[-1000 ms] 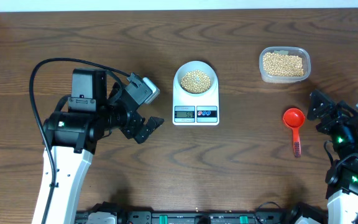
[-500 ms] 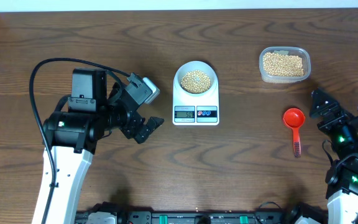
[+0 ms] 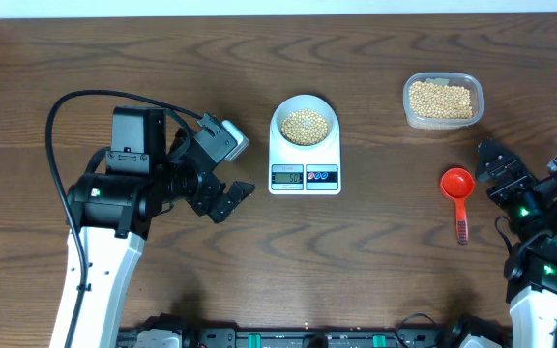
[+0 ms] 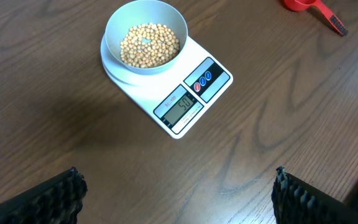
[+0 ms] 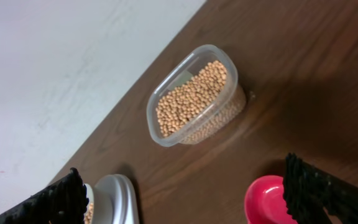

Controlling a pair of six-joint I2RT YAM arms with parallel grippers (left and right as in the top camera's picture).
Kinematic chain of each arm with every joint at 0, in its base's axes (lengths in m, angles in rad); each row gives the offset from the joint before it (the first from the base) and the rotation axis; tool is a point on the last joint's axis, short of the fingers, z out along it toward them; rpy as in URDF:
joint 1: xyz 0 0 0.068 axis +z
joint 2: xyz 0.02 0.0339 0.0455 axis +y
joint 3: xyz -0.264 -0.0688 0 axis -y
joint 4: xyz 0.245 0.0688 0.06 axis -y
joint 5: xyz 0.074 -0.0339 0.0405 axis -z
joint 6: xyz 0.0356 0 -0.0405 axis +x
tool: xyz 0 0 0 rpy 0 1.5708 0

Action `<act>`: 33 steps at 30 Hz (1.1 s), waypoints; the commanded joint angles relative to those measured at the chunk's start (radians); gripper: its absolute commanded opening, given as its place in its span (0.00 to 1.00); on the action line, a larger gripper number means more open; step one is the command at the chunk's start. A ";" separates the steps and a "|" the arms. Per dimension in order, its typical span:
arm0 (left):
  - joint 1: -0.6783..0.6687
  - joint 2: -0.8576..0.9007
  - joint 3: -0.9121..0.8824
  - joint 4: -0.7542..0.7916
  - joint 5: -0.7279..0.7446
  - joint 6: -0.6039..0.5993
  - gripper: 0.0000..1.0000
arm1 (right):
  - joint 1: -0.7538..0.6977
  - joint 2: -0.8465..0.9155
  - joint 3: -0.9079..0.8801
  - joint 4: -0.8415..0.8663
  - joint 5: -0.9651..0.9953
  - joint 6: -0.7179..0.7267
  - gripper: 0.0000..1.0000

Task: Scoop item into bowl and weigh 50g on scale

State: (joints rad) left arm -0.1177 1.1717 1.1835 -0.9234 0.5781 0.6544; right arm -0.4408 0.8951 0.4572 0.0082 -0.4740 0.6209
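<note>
Tan beans sit in pale bowl, bowl on white scale. Your left gripper wide open, holds nothing, left of scale. Your right gripper wide open too, empty, just beside red scoop. More beans in clear tub behind scoop.

The white rectangular scale lies flat near the middle of the table, its grey display and three round buttons (one red, two blue) along the edge nearest the arms; the lit reading begins with 50, the last digit too small to tell. The pale round bowl sits upright on the far part of the platform, about as wide as the scale. It is partly filled with small tan-yellow beans, heaped loosely across its bottom.
</note>
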 commanded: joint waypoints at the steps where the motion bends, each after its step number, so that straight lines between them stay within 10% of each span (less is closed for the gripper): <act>1: 0.005 0.001 0.029 -0.003 0.016 -0.004 0.98 | 0.008 0.021 0.019 -0.002 0.010 -0.001 0.99; 33: 0.005 0.001 0.029 -0.003 0.016 -0.004 0.98 | 0.338 -0.190 0.018 -0.031 0.191 -0.357 0.99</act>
State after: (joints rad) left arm -0.1177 1.1717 1.1835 -0.9237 0.5781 0.6544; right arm -0.1589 0.7628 0.4576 0.0036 -0.3843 0.3180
